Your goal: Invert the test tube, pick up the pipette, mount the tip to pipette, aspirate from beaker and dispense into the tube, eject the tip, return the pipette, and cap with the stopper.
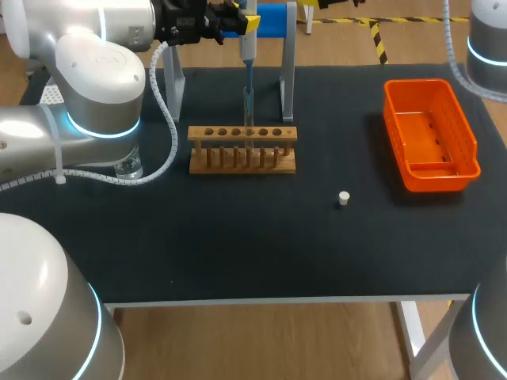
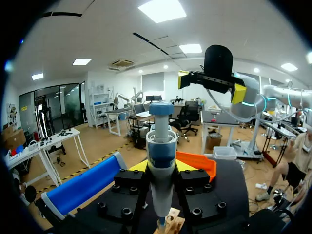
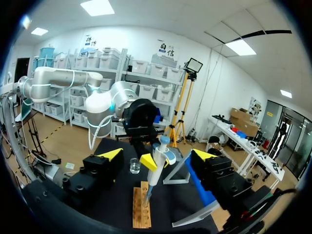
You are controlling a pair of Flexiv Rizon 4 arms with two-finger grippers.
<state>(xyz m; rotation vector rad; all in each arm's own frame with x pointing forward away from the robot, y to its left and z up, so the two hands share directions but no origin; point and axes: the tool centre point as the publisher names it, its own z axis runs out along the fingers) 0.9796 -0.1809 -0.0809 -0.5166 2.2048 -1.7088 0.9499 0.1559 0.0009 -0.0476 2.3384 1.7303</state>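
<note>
On the worktop [image 1: 238, 245] the rack [image 1: 242, 149] stands midway, the pipette [image 1: 248, 47] upright above it. The beaker [image 1: 128, 166] lies left of it, the bin [image 1: 430, 134] right, the stopper [image 1: 343, 198] in front between them.

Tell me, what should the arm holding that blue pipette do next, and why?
Probably release the liquid there. The left jaws are shut on the pipette, whose tip reaches down to the wooden tube rack; the white stopper lies loose on the table, so capping is not yet done. Liquid in the tip cannot be seen.
</note>
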